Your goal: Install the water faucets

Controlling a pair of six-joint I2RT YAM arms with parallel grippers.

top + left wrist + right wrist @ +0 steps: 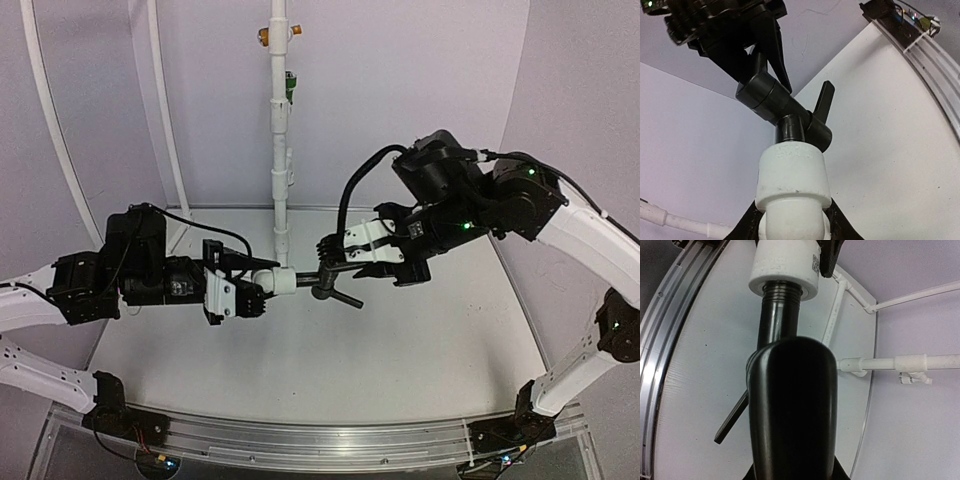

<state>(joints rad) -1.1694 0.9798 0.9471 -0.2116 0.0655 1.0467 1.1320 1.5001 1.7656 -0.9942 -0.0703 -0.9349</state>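
Broadly, the job looks mid-way: the tap (332, 288) is already mated to the white fitting (792, 175) in the left gripper, held above the surface (400, 350) between the two arms, but it does not look seated. In the right wrist view a band of bare threads (780, 291) shows between the tap's black body and the mouth of the fitting, so I judge that more turns are needed before it is home. The left fingers (746, 227) are closed on either side of the fitting, bracing it from below in their own view. The right fingers (774, 52) are clamped on the tap's thick black barrel at the end away from the fitting. The tap's flat lever (732, 421) sticks out to the side, clear of both grips and of the surface. What is left, as I read it, is to keep screwing until the threads vanish, with the lever ending at a sensible angle, then let go. How tight the joint is now cannot be told from these views.
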